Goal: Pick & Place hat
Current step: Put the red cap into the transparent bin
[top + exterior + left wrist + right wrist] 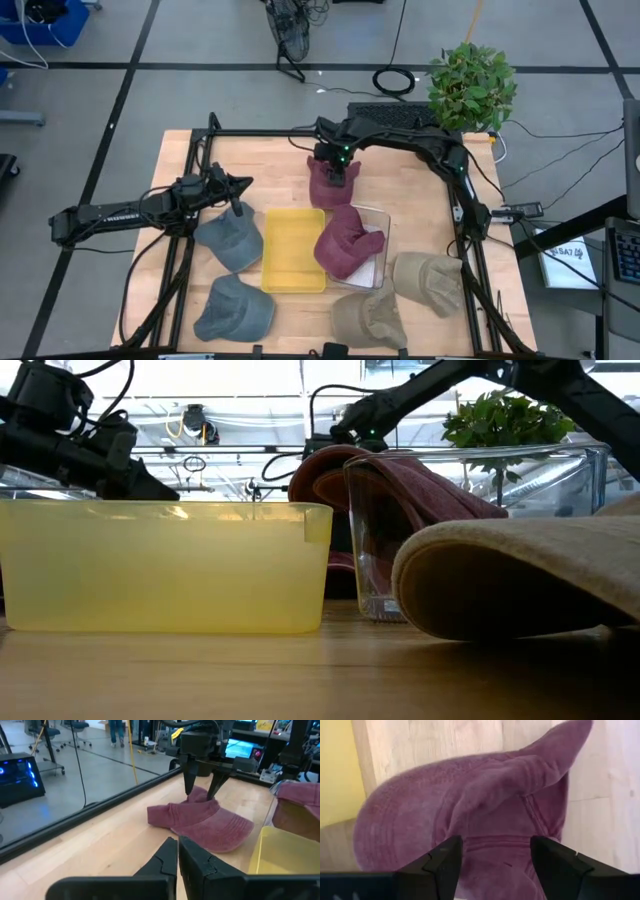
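Observation:
A maroon hat (330,187) lies flat on the table beyond the yellow bin (293,250). My right gripper (337,172) hangs over it, open and pointing down; in the left wrist view its fingers (189,785) stand on either side of a raised fold of the crown (201,796). The right wrist view shows that crown (485,805) between the open fingers. A second maroon hat (347,245) lies in the clear bin (382,215). My left gripper (243,185) is shut and waits at the table's left, above a grey-blue hat (230,240). My right gripper comes at the maroon hat's crown (495,825) from above, pointing down, with one finger on each side of its raised fold. The fingertips (212,795) reach down to the cloth, but I cannot tell whether they touch it. The hat lies on the table.
A second grey-blue hat (232,310) and two beige hats (370,318) (428,280) lie along the near edge. A potted plant (470,85) stands past the far right corner. In the low view the yellow bin (165,565) and a beige hat fill the foreground.

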You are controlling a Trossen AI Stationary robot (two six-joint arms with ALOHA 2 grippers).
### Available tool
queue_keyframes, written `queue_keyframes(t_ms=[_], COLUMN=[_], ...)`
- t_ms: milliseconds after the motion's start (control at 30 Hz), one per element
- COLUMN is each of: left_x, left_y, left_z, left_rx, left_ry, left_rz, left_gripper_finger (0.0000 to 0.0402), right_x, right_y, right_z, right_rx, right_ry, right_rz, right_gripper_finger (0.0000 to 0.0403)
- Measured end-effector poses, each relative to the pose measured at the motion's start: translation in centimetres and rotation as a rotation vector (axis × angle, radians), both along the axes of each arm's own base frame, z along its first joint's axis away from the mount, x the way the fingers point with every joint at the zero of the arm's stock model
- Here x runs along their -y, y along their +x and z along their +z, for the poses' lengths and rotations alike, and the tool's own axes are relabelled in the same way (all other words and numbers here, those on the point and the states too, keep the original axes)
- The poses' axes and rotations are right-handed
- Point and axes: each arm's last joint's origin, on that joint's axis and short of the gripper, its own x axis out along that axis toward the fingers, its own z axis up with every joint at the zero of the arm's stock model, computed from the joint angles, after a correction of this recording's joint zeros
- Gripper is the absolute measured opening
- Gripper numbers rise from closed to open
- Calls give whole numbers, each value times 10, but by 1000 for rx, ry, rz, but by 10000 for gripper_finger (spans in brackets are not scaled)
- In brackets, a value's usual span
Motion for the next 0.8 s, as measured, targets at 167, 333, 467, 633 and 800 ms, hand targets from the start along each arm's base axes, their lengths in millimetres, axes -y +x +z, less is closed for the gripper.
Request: queue_keyframes(t_ms=[167, 333, 467, 633, 800], left_x=[0, 0, 0, 0, 0], left_y=[0, 0, 0, 0, 0], left_z=[0, 0, 0, 0, 0], left_rx=[4, 4, 4, 4, 3], left_ry=[-4, -6, -5, -4, 2], left_rz=[1, 1, 1, 2, 1], left_gripper_finger=[25, 25, 26, 26, 26], right_x=[1, -1, 0, -2, -11], right_y=[0, 0, 1, 1, 0], right_z=[-3, -1, 9, 29, 24], right_rx=[-5, 12, 45, 112, 60], right_ry=[-12, -6, -27, 12, 56], right_rz=[46, 86, 95, 91, 92], right_gripper_finger=[219, 219, 219, 216, 216])
